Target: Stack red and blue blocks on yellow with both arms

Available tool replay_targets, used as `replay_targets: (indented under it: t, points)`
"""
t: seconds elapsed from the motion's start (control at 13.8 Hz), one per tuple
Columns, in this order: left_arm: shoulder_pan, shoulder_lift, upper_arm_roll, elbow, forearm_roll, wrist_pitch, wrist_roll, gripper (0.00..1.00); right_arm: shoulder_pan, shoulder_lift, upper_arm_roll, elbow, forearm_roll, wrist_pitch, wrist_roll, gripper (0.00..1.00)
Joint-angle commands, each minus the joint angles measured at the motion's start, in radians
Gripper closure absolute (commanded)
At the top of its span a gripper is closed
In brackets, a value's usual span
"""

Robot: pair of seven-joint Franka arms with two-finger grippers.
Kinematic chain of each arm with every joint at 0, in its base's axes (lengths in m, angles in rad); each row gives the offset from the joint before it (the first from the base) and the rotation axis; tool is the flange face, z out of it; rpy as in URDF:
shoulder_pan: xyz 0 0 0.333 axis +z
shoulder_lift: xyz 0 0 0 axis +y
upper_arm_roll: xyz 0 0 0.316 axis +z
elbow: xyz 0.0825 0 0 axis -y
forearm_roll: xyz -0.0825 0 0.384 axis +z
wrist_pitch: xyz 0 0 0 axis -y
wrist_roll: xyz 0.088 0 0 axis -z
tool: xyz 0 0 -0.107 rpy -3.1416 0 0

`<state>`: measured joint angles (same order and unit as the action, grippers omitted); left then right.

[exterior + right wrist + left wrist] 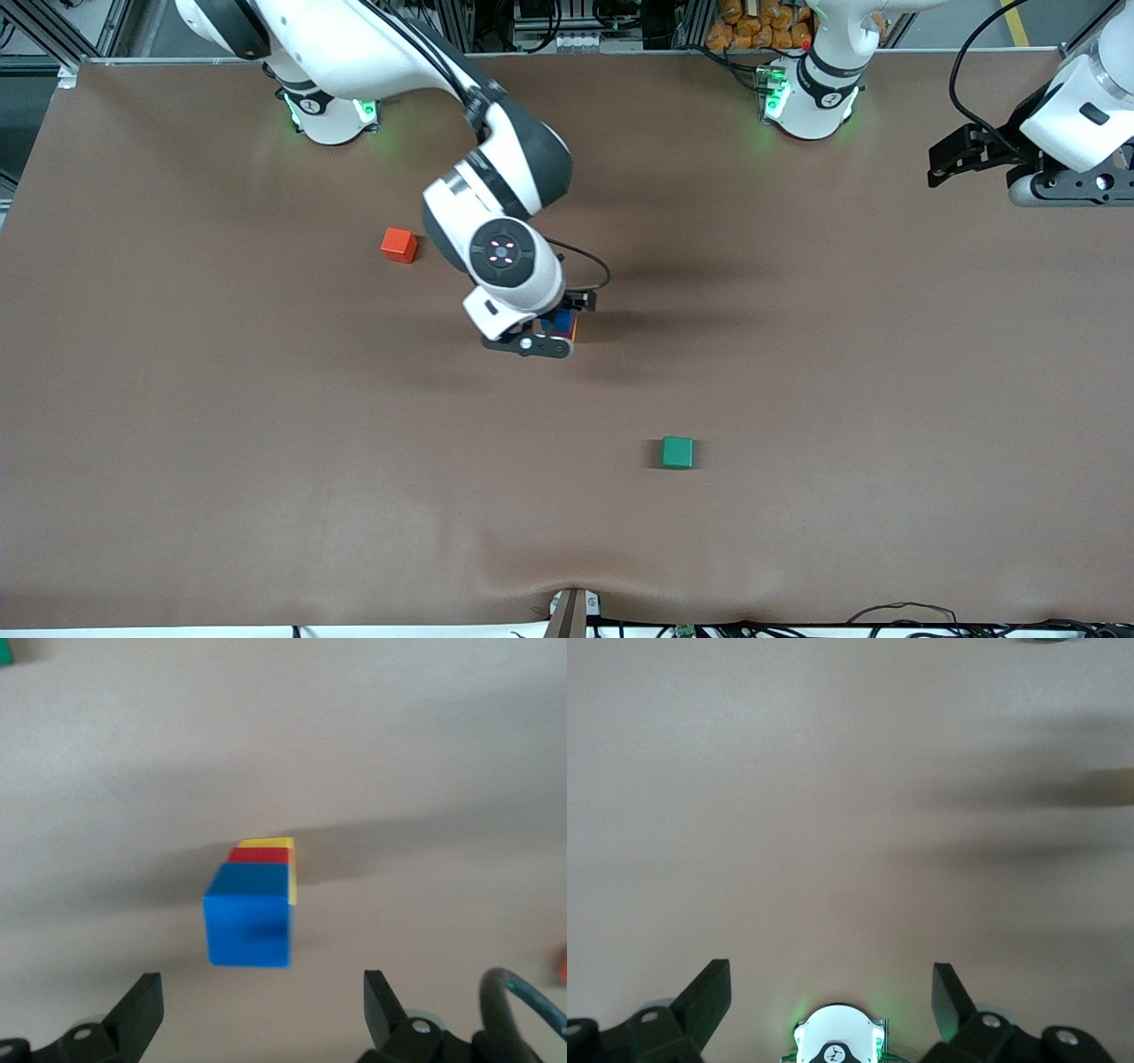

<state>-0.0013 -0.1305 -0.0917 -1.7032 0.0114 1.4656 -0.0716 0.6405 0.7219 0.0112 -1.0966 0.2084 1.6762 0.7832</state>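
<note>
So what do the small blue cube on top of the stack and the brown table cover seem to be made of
Small blue cube: likely painted wood or hard plastic; flat, matte faces, crisp edges, no glare. Brown table cover: probably a soft fabric or felt-like sheet; dull surface.

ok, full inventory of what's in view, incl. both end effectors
blue block: 1, deep blue, top of the stack under the right end effector, mid-table
red block: 1, red, in the stack directly under the blue block
yellow block: 1, yellow, bottom of the stack, on the table
orange cube: 1, orange, on the table toward the right arm's end, farther from the front camera than the stack
green cube: 1, green, on the table nearer the front camera than the stack
table: 1, brown surface
right end effector: 1, black, open, over the stack, touching nothing
left end effector: 1, black, open, empty, over bare table at the left arm's end; this arm waits
</note>
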Motion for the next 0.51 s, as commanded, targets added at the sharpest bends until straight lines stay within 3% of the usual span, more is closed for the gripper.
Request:
replay_targets:
  t: [0.0, 0.22, 0.43]
  points:
    - [0.001, -0.032, 0.001, -0.018, -0.013, -0.004, -0.002, 0.00, -0.083, -0.077, 0.006, 0.023, -0.014, -0.094, 0.005, 0.00]
    - [0.001, -0.032, 0.001, -0.013, -0.013, -0.002, -0.004, 0.00, -0.243, -0.145, 0.019, 0.024, -0.006, -0.189, -0.065, 0.00]
    - [0.001, -0.034, 0.001, -0.009, -0.013, -0.005, -0.002, 0.00, -0.375, -0.209, 0.018, 0.024, -0.006, -0.282, -0.279, 0.00]
